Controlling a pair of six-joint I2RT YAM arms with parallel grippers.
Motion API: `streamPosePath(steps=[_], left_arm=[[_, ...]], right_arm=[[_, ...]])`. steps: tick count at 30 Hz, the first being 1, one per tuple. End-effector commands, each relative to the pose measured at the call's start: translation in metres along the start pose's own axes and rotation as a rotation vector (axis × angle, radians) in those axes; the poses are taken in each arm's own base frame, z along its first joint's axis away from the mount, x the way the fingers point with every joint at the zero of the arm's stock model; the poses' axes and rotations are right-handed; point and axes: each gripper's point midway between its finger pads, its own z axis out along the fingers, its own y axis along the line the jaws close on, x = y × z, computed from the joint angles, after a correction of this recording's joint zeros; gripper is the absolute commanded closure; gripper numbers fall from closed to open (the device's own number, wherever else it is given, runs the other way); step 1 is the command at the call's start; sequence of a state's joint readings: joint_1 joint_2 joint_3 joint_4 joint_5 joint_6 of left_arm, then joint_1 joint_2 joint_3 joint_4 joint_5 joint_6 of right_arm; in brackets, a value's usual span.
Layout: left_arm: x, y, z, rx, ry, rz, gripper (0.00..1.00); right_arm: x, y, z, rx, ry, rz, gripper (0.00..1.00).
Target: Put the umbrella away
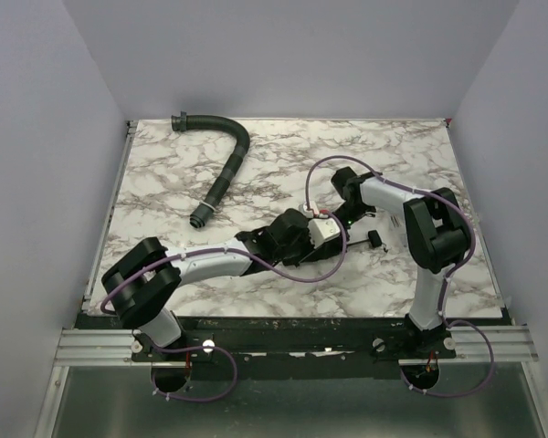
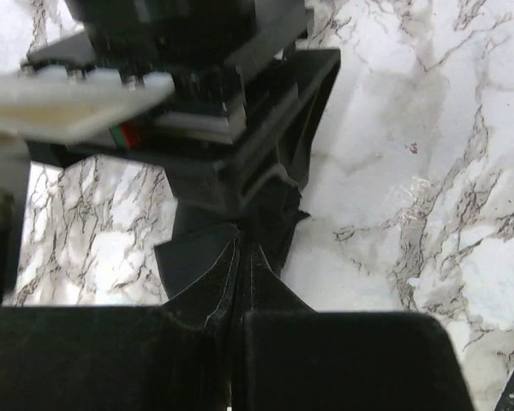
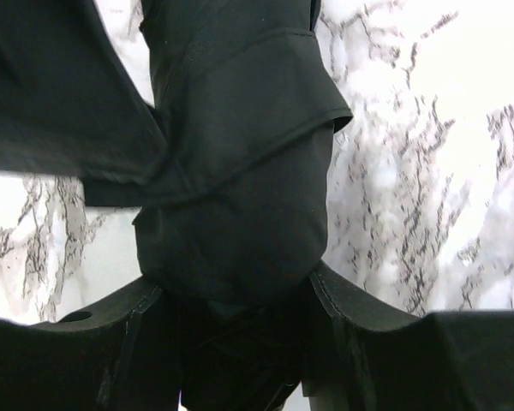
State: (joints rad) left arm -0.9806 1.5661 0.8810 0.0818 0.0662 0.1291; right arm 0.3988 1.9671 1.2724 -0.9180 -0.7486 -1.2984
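Two grippers share one umbrella (image 3: 240, 171), a soft bundle of matte black fabric in loose folds, over the middle of the veined marble table (image 1: 393, 155). Left gripper (image 2: 240, 318) pinches pleated cloth tight; right gripper (image 3: 236, 287) clasps the rounded bundle. One ribbed, curved black hose (image 1: 226, 169) lies well apart

We see a marble table (image 1: 283, 164), two arms reaching inward, left gripper (image 1: 301, 241) and right gripper (image 1: 320, 228) meeting mid-table, umbrella (image 1: 290, 225) between them, barely visible, ribbed hose (image 1: 226, 169) far left, well apart.
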Motion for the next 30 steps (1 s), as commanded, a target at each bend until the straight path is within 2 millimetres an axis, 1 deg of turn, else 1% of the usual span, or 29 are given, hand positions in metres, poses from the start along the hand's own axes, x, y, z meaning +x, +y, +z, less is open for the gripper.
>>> streamPosePath(steps=[1, 4, 8, 12, 14, 16, 18, 20, 26, 30], left_arm=[[-0.034, 0.010, 0.005, -0.006, -0.096, 0.019, 1.00], [-0.043, 0.004, 0.001, 0.032, -0.140, 0.047, 1.00], [-0.043, -0.020, -0.011, 0.162, -0.191, 0.093, 1.00], [-0.031, -0.040, -0.031, 0.252, -0.203, 0.119, 1.00], [-0.023, -0.045, -0.040, 0.271, -0.189, 0.126, 1.00], [-0.013, -0.048, -0.044, 0.279, -0.164, 0.139, 1.00], [-0.005, -0.048, -0.044, 0.276, -0.140, 0.148, 1.00], [-0.002, -0.050, -0.042, 0.276, -0.130, 0.155, 1.00], [-0.011, -0.061, -0.034, 0.304, -0.144, 0.186, 1.00], [-0.004, -0.066, -0.032, 0.312, -0.117, 0.219, 1.00]], right_arm=[[0.055, 0.032, 0.036, -0.124, 0.198, 0.098, 0.85], [0.057, 0.032, 0.038, -0.124, 0.201, 0.112, 0.85], [0.057, 0.025, 0.040, -0.112, 0.207, 0.154, 0.86], [0.058, 0.018, 0.040, -0.085, 0.217, 0.190, 0.88], [0.059, 0.015, 0.041, -0.072, 0.224, 0.203, 0.88], [0.060, 0.013, 0.041, -0.071, 0.228, 0.221, 0.88], [0.059, 0.011, 0.041, -0.069, 0.227, 0.235, 0.88], [0.059, 0.009, 0.042, -0.072, 0.227, 0.253, 0.88], [0.060, 0.007, 0.046, -0.089, 0.236, 0.319, 0.88], [0.062, 0.009, 0.047, -0.108, 0.244, 0.347, 0.89]])
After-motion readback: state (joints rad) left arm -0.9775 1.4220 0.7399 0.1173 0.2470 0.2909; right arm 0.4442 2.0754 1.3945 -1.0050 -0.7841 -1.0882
